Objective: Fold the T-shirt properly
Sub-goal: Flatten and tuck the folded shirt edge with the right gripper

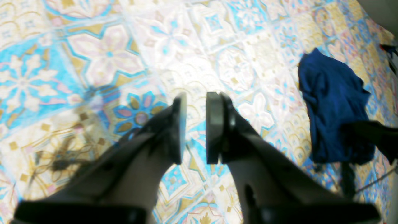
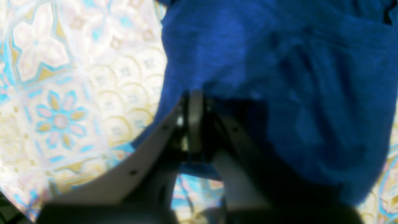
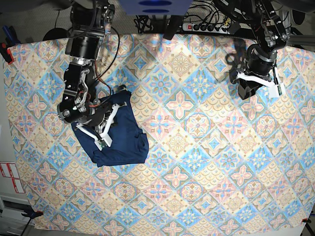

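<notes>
On the tablecloth (image 3: 197,147), the T-shirt (image 3: 123,140) lies bunched.

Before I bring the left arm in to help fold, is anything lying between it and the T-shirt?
Nothing visible. Only bare patterned tablecloth lies between the left gripper and the T-shirt. The right gripper is shut but empty, above it.

a robotics lab: two arms mounted over a table dressed in a pastel tile-patterned tablecloth (image 3: 197,162), with a power strip (image 3: 206,24) and tangled cables (image 3: 147,22) along the far edge, clamps (image 3: 6,50) gripping the cloth.
</notes>
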`<control>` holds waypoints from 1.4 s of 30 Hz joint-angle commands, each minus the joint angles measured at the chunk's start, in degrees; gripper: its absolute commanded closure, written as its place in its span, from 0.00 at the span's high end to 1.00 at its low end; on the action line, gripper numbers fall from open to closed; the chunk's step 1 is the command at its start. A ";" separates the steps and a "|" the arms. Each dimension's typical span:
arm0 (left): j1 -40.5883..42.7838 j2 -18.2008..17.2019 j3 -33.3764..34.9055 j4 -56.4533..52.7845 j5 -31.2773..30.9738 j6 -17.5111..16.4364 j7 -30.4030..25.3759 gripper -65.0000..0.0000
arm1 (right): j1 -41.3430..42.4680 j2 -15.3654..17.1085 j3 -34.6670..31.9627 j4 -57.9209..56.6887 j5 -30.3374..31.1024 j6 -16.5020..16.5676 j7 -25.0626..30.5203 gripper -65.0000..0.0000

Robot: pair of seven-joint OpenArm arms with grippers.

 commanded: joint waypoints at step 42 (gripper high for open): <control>1.07 -0.14 0.02 0.96 -0.89 -0.58 -0.80 0.16 | -10.60 4.65 -9.87 10.68 0.19 -0.03 -3.40 0.00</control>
